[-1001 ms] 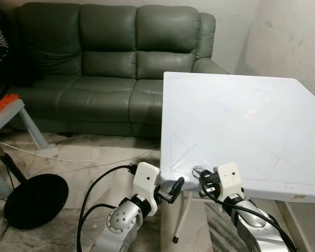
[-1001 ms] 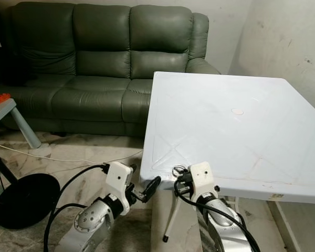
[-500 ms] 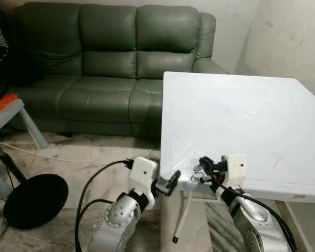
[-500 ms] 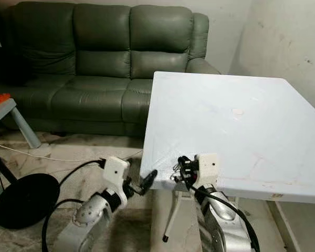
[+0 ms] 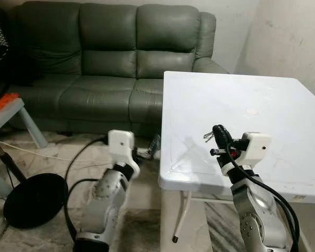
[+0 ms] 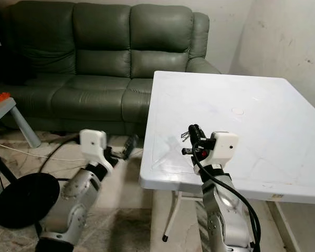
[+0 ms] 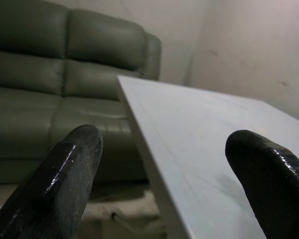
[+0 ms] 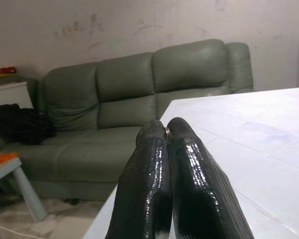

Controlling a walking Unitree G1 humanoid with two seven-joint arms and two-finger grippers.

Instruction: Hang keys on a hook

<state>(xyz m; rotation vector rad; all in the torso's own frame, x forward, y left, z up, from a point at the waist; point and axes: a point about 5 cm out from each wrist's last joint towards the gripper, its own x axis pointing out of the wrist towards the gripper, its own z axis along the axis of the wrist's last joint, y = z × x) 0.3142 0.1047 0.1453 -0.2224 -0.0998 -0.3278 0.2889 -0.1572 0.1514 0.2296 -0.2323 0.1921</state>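
Observation:
My right gripper point(image 5: 218, 133) is raised above the near part of the white table point(image 5: 273, 105), shut on a small bunch of keys point(image 5: 208, 136) that sticks out to the left of its tips. In the right wrist view the two black fingers point(image 8: 154, 189) are pressed together with a sliver of metal ring point(image 8: 166, 131) between them. My left gripper point(image 5: 153, 148) is held out to the left of the table's edge, over the floor, and stands open with nothing between its fingers point(image 7: 65, 179).
A dark green sofa point(image 5: 110, 63) runs along the back wall behind the table. A black round fan base point(image 5: 34, 199) and a white cable point(image 5: 68, 157) lie on the marble floor at the left. A pale stool leg point(image 5: 31, 128) stands by it.
My right gripper has lifted from the table's front edge up over the tabletop, carrying the keys. My left arm has swung up and away to the left of the table.

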